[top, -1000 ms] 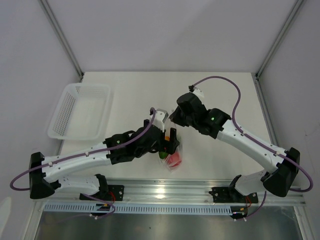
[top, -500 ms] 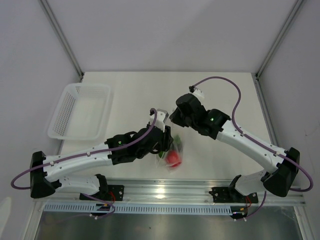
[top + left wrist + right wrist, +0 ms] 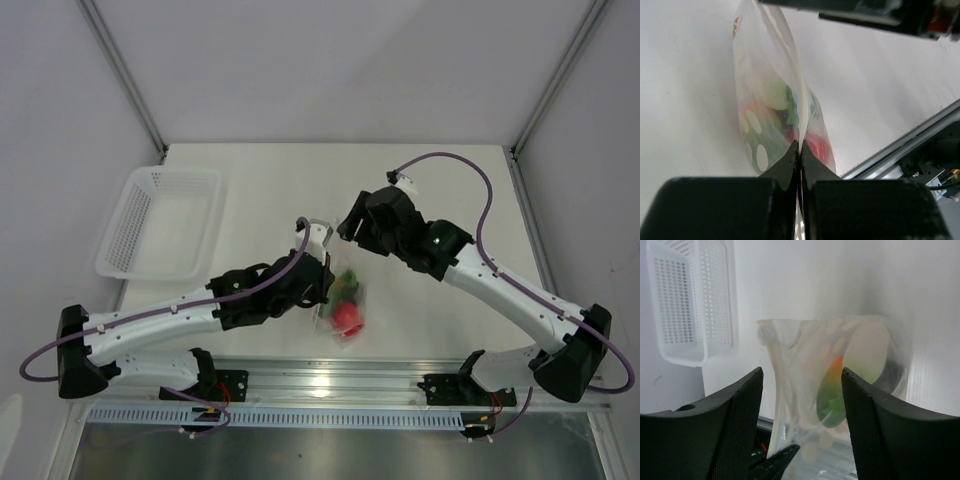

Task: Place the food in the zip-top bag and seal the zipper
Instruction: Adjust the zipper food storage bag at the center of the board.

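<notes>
The clear zip-top bag (image 3: 348, 300) stands on edge on the table between the two arms. Through it I see the food: a red ball (image 3: 347, 317) and a green-and-orange piece (image 3: 347, 280). In the left wrist view my left gripper (image 3: 800, 145) is shut on the bag's (image 3: 760, 80) upper edge, where the pale zipper strip (image 3: 792, 65) runs away from the fingertips; red (image 3: 819, 146) and green (image 3: 785, 100) food lies below. My right gripper (image 3: 801, 372) is open, its fingers standing apart on either side of the bag (image 3: 800, 345), touching nothing.
A white perforated basket (image 3: 165, 222) sits at the table's left, also seen in the right wrist view (image 3: 690, 300). The metal rail (image 3: 330, 385) at the table's near edge lies just past the bag.
My left gripper has shut on the bag's upper edge. My right gripper has opened, let go of the bag, and drawn back a little to the right.
</notes>
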### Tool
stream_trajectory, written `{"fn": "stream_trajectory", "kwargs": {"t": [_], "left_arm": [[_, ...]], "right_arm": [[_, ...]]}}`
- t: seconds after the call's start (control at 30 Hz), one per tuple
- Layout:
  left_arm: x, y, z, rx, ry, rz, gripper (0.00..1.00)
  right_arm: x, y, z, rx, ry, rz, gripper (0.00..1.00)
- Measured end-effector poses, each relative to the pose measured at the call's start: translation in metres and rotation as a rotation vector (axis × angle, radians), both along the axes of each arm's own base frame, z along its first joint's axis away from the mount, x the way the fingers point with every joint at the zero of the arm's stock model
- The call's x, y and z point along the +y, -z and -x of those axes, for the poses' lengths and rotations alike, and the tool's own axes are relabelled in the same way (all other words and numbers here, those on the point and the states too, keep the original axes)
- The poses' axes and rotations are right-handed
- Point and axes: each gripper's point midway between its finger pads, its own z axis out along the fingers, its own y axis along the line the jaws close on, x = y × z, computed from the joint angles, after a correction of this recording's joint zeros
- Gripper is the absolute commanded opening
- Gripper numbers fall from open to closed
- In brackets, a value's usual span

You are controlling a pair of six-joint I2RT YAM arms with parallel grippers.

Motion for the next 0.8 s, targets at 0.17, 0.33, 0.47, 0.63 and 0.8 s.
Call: {"fn": "stream_trajectory", "kwargs": {"t": [0.17, 0.33, 0.47, 0.63, 0.8], "left_arm": [[0.008, 0.003, -0.001, 0.011, -0.001, 0.002, 0.01], [0.017, -0.002, -0.004, 0.019, 0.016, 0.015, 0.01], [0.026, -0.010, -0.003, 0.019, 0.062, 0.045, 0.01], [0.034, -0.029, 0.003, -0.005, 0.145, 0.093, 0.01], [0.032, -0.038, 0.017, -0.017, 0.287, 0.114, 0.00]], "right_arm": [[-0.012, -0.016, 0.000, -0.065, -0.049, 0.001, 0.79], [-0.020, -0.033, 0.009, -0.170, -0.205, 0.020, 0.78], [-0.030, -0.039, 0.010, -0.235, -0.298, 0.075, 0.77], [-0.047, -0.025, 0.003, -0.245, -0.332, 0.194, 0.99], [-0.052, -0.006, 0.005, -0.255, -0.408, 0.285, 0.99]]}}
